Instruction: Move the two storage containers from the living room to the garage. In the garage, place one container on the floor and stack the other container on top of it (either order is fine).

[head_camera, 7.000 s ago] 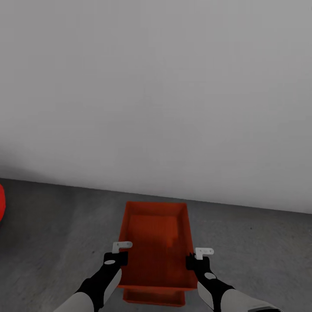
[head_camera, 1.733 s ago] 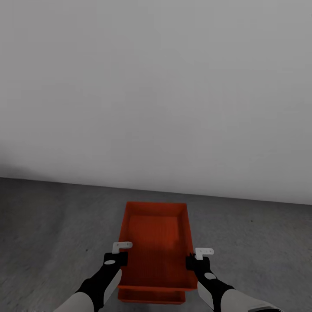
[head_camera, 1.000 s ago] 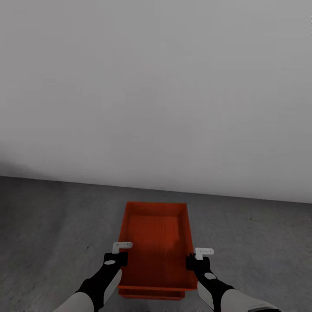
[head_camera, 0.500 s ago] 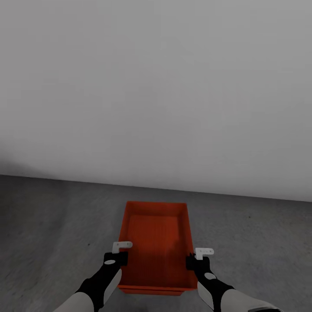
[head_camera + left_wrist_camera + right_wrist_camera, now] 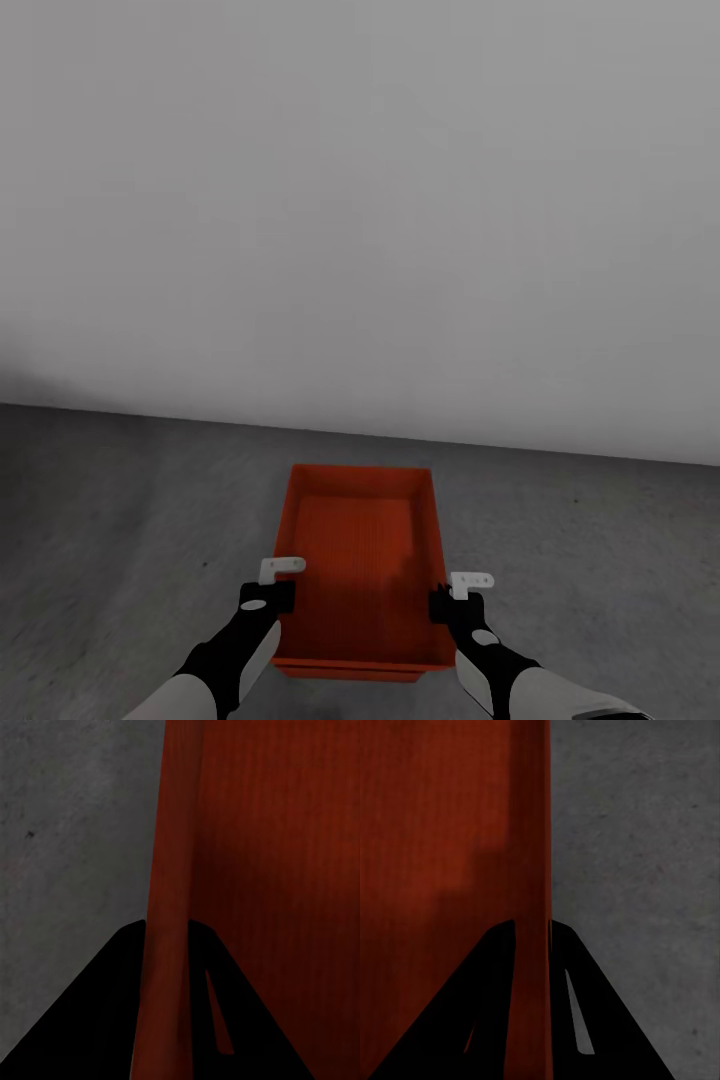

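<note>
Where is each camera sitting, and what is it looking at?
Head view: up on the robot's head, looking forward and down at the orange container, grey floor and pale wall; both forearms show, left gripper and right gripper.
Left wrist view: by the left gripper, looking along its fingers astride the container's wall.
Right wrist view: by the right gripper, astride the opposite wall.
All three share the container and floor.

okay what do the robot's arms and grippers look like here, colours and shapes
In the head view both arms have pale grey-white forearm shells that turn into black wrist sections, each with a small pale oval patch on top. The left gripper and right gripper are black, each topped by a small white bracket with tiny dots. In the wrist views the fingers appear as flat black wedges with narrow slits.
</note>
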Robot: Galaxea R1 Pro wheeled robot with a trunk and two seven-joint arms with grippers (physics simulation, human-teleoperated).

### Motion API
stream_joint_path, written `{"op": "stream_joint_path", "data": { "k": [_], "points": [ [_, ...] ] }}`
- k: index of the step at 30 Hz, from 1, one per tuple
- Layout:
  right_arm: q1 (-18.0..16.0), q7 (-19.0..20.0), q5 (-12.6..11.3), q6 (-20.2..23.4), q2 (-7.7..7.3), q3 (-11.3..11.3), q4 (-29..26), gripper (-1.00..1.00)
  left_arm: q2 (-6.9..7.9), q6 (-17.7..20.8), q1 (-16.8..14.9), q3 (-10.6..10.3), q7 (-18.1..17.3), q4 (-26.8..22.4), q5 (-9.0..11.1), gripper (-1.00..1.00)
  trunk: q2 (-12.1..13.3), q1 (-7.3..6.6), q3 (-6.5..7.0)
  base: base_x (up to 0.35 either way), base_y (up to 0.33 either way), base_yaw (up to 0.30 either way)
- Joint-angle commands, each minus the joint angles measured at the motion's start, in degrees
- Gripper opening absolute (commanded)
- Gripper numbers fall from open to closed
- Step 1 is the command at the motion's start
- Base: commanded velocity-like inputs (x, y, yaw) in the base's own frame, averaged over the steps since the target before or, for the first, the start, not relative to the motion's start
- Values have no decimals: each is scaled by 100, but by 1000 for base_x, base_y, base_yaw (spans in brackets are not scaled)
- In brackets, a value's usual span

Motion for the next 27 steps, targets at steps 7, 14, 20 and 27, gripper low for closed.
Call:
{"op": "stream_joint_path", "data": {
  "k": [7,14,20,27],
  "points": [
    [-4,22,-26,-240,-68,-246,-13,-100,19,35,-6,182,63,-1,109,-100,-2,0,-4,0,0,0],
    [-4,22,-26,-240,-68,-247,-13,-100,18,35,-2,182,63,-5,109,-100,-2,0,-4,0,0,0],
    [-4,22,-26,-240,-68,-246,-13,-100,20,35,-5,182,63,-3,109,-100,-2,0,-4,0,0,0],
    [-4,22,-26,-240,-68,-247,-13,-100,18,35,-2,190,63,1,109,-100,-2,0,-4,10,0,0]
  ]
}}
